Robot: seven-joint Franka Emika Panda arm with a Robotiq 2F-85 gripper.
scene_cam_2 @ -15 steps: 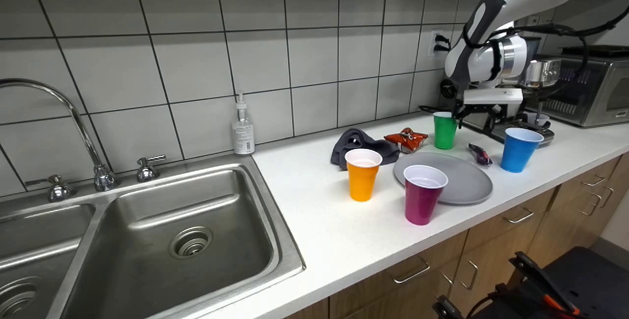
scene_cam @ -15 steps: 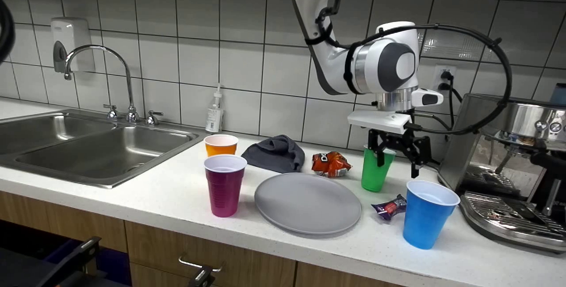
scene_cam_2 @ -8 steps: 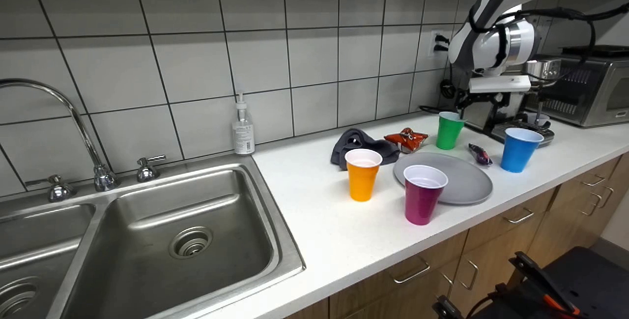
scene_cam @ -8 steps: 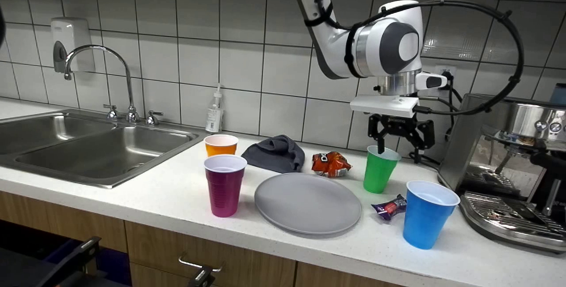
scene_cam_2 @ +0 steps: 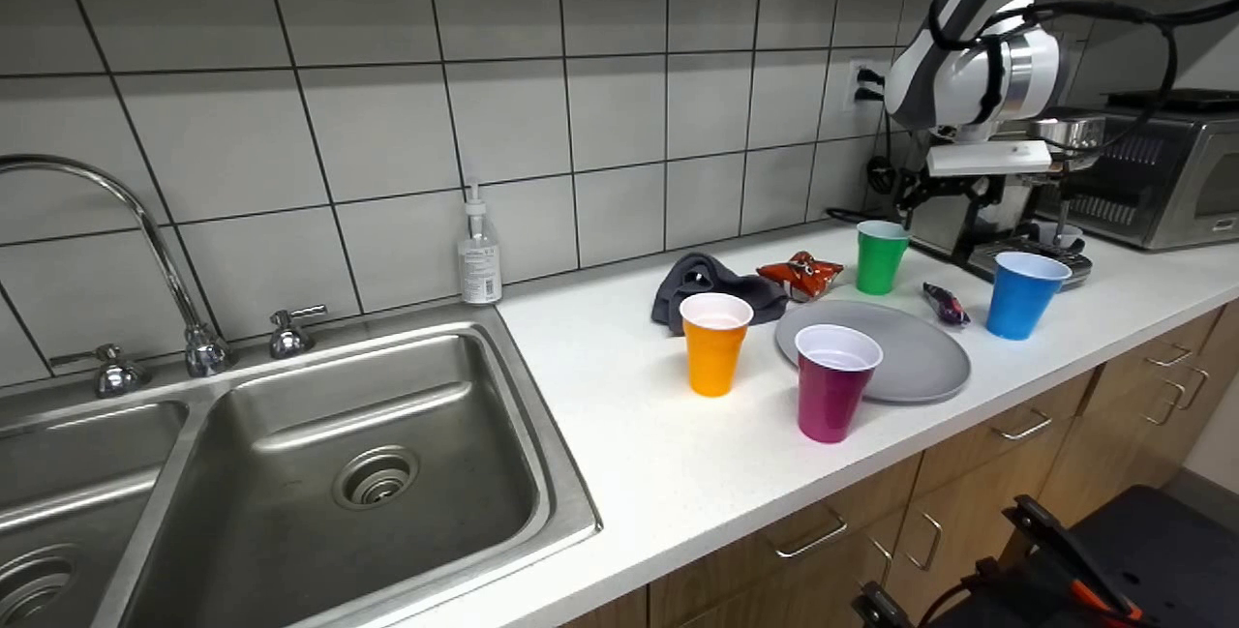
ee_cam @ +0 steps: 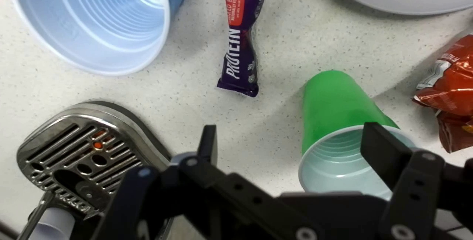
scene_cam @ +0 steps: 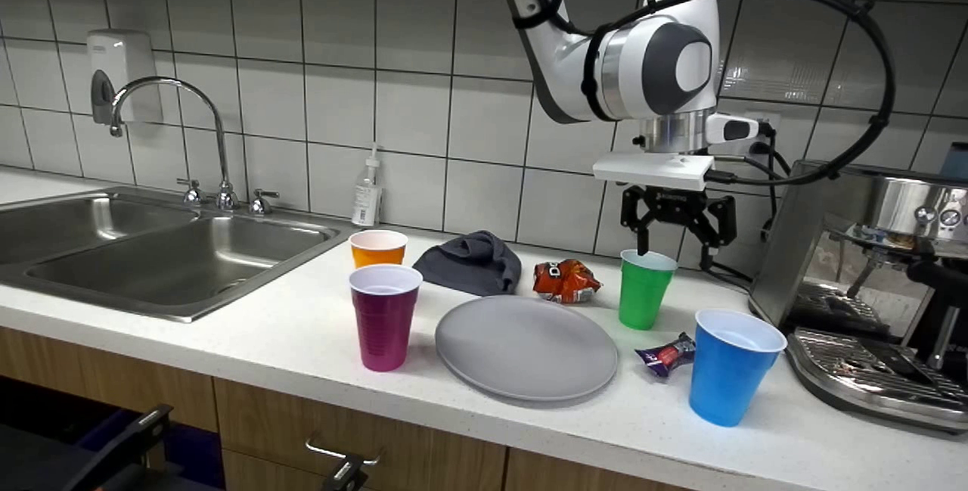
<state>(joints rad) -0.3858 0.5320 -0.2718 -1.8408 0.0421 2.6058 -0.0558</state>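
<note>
Wrist view: the hand (ee_cam: pixel 290 132) is hanging above a pale speckled table (scene_cam: pixel 287 317), its two fingers spread wide and gripping nothing, with one finger overlapping the mouth of a green cup (ee_cam: pixel 338 116); whether it is touching the rim cannot be told. The green cup is standing upright, with a red-orange chip bag (scene_cam: pixel 566 281) near one side and a coffee machine (scene_cam: pixel 862 287) near the other, and in both exterior views it is sitting farther back than a purple protein bar (ee_cam: pixel 240 40). It is looking like thin plastic, so it is probably light, smooth and slightly slippery, flexing under a squeeze and tipping easily. Because it is narrowing toward its base, the safest hold is likely lying just below the rim, taken gently across the outside, or by pinching one wall. Four coloured cups are standing here: the green one, one blue cup (scene_cam: pixel 730 374), one maroon cup (scene_cam: pixel 384 324) and one orange cup (scene_cam_2: pixel 714 347). One grey plate (scene_cam: pixel 529 347), one protein bar, one chip bag and one crumpled dark cloth (scene_cam: pixel 473 268) are lying among them. One pump bottle (scene_cam_2: pixel 479 265) is standing beside one two-basin sink (scene_cam_2: pixel 559 463), and one dispenser (scene_cam: pixel 125 71) is hanging above it in an exterior view.
</note>
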